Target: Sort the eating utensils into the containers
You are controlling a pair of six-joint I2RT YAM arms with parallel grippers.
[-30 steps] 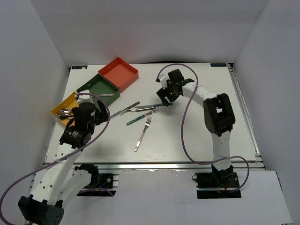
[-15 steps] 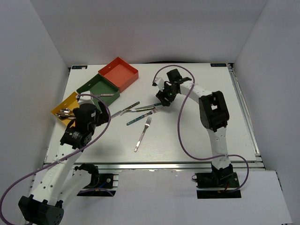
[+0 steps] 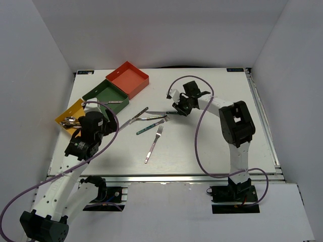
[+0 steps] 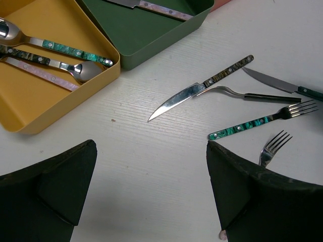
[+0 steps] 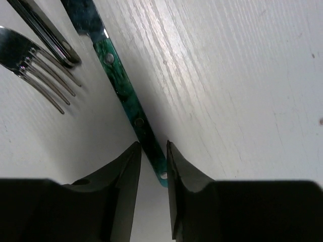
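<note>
My right gripper [image 5: 153, 151] is down on the table, shut on the end of a teal-handled knife [image 5: 123, 96]; the same knife [image 3: 160, 113] lies flat at mid-table with its blade pointing left. Beside it lie a dark-handled knife [image 4: 202, 86], a slim fork [image 4: 242, 94], a teal-handled fork [image 4: 262, 121] and a silver fork [image 3: 153, 143]. The yellow tray [image 4: 30, 111] holds spoons [image 4: 70, 50]. The green tray [image 4: 151, 40] holds one knife [image 4: 161, 9]. The red-orange tray [image 3: 127, 79] looks empty. My left gripper [image 4: 151, 146] hovers open over bare table by the yellow tray.
The three trays stand in a diagonal row at the back left. White walls close in the table on three sides. The right arm's purple cable [image 3: 198, 136] loops over the table's right half.
The right gripper's jaws have closed in around the teal knife handle, and the wrist shifted slightly. The left arm has not moved.
</note>
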